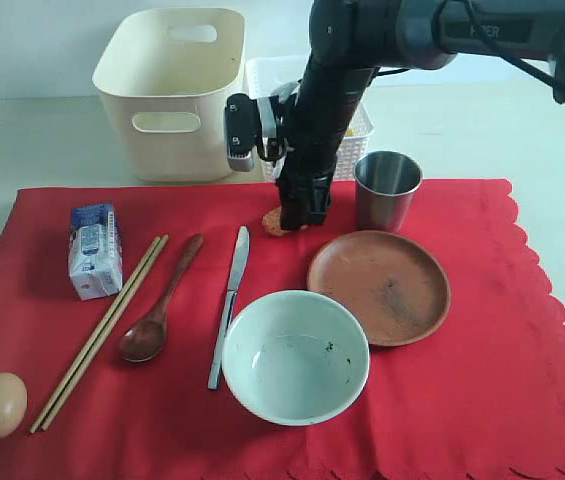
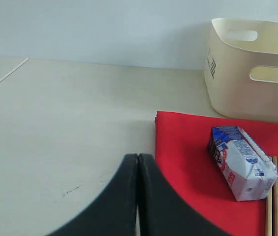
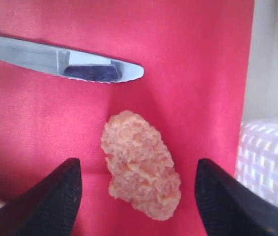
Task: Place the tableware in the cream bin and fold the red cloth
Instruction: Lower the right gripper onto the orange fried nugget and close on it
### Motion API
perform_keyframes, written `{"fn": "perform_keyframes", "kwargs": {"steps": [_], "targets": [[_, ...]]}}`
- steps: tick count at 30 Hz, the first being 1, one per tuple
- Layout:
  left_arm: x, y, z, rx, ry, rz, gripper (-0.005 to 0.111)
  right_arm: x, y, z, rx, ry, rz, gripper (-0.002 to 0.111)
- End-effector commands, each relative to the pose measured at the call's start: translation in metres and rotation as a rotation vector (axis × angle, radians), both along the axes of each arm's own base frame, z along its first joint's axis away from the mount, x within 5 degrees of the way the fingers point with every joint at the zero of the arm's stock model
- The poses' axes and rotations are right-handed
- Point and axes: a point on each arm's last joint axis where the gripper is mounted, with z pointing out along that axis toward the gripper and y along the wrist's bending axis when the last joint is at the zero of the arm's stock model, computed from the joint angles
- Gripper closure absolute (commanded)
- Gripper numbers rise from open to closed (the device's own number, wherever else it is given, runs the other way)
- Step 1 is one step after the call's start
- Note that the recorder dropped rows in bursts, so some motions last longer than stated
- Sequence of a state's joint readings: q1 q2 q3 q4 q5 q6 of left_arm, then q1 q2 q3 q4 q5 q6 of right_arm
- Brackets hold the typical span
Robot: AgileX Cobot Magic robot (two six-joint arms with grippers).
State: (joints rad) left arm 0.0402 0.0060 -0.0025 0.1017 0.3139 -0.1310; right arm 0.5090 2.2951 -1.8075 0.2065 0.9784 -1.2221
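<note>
Metal knife (image 1: 228,305) lies flat mid red cloth (image 1: 482,400) — stiff, thin, slick steel, likely best pinched across the handle. My right gripper (image 1: 300,218) hangs wide-jawed astride a crumbly breaded morsel (image 3: 139,164) near the cloth's far edge; left gripper (image 2: 138,160) closed, empty, off the cloth's corner.

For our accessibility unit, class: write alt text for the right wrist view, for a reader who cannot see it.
An open black end effector straddles a breaded nugget-like piece of food on the red cloth. The blade of a metal table knife lies beyond it; a white lattice basket stands off the cloth's edge.
</note>
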Motion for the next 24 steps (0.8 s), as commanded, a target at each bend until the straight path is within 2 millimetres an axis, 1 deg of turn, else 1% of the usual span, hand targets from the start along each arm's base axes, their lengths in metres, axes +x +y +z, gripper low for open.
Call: {"fn": "perform_keyframes", "kwargs": {"steps": [1, 9, 15, 17, 20, 24], "targets": [[0.000, 0.000, 0.000, -0.001, -0.005, 0.000, 0.107, 0.003, -0.001, -0.005, -0.002, -0.011, 0.000, 0.045], [0.000, 0.000, 0.000, -0.001, -0.005, 0.000, 0.107, 0.004, -0.001, -0.020, -0.016, 0.018, -0.009, 0.045], [0.000, 0.000, 0.000, -0.001, -0.005, 0.000, 0.107, 0.005, 0.000, -0.025, -0.015, 0.018, -0.022, 0.045], [0.000, 0.000, 0.000, -0.001, -0.005, 0.000, 0.107, 0.005, 0.000, -0.027, -0.015, 0.018, -0.026, 0.047], [0.000, 0.000, 0.000, -0.001, -0.005, 0.000, 0.107, 0.006, 0.000, -0.027, -0.011, 0.009, -0.028, 0.054], [0.000, 0.000, 0.000, -0.001, -0.005, 0.000, 0.107, 0.006, 0.000, -0.027, -0.010, 0.007, -0.029, 0.073]]}}
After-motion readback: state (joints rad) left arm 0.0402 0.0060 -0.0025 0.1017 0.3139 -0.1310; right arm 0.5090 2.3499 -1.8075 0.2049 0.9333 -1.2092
